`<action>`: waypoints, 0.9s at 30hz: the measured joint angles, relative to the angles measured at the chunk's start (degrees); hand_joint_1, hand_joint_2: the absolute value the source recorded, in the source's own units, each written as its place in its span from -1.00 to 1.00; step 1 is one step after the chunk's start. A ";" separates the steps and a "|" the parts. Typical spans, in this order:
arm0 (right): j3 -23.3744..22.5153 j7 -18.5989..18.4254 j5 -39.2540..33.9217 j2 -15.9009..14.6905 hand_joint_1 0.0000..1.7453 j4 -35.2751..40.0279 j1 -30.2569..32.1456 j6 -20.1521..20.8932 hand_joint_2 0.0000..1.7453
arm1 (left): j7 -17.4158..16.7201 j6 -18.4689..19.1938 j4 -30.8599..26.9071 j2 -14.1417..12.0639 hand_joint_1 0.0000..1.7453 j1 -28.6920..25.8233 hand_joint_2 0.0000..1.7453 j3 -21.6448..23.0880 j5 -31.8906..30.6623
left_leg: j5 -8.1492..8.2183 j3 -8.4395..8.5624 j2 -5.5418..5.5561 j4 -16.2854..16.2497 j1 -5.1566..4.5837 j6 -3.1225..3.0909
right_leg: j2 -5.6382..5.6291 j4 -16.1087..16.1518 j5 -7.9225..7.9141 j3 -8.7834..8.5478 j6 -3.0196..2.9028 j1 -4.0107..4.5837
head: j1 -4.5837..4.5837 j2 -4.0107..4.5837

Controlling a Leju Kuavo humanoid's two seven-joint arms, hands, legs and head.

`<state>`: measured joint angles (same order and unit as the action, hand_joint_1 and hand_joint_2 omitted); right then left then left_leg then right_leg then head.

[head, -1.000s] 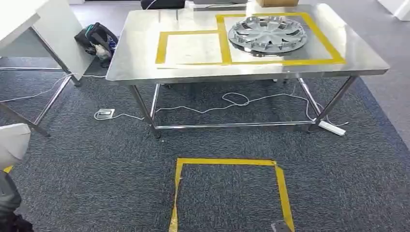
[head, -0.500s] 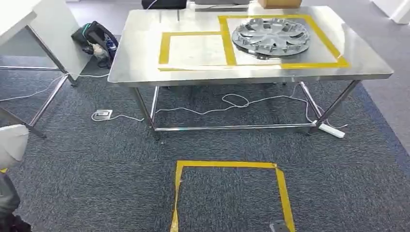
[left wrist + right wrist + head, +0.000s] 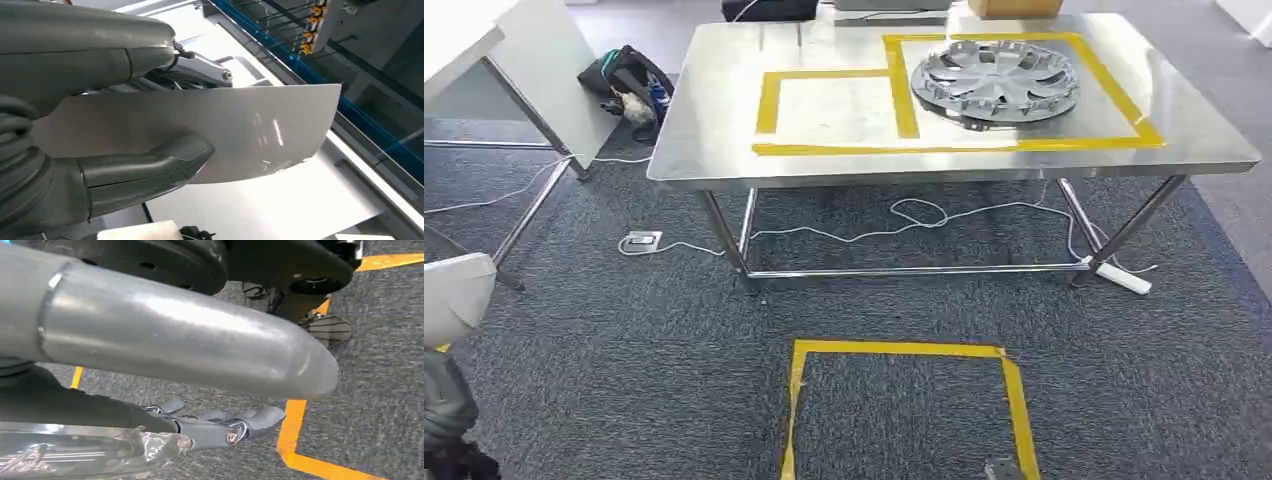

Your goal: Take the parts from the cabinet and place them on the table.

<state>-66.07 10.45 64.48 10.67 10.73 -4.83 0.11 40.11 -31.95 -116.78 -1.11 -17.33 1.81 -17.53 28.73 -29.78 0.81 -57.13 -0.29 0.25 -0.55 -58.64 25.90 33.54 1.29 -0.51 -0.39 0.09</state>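
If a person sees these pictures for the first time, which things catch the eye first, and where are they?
First comes the round silver wheel cover, lying inside the right yellow-taped rectangle on the shiny steel table. Next comes the yellow tape square on the dark carpet in front of the table. In the left wrist view, the left hand holds a pale curved panel.

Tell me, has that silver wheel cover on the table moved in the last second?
No. The wheel cover sits in the same spot inside the right yellow tape frame on the table; the whole view shifted, so the camera moved.
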 joint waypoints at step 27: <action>0.26 -0.15 1.27 0.63 -1.00 -0.02 -0.09 -0.39 -1.00 | 0.00 1.55 -2.14 0.11 1.00 -3.68 1.00 -2.86 0.87 | -0.37 -0.40 0.04 -0.45 0.25 -0.39 | 0.08 -0.92 0.30 0.40 1.18 0.15 | 0.17 0.02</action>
<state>-65.81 10.29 65.75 11.30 10.71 -4.92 -0.28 40.11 -30.40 -118.92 -1.01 -21.01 -1.05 -16.66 28.36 -30.18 0.86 -57.58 -0.04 -0.14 -0.47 -59.56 26.20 33.95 2.47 -0.36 -0.22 0.11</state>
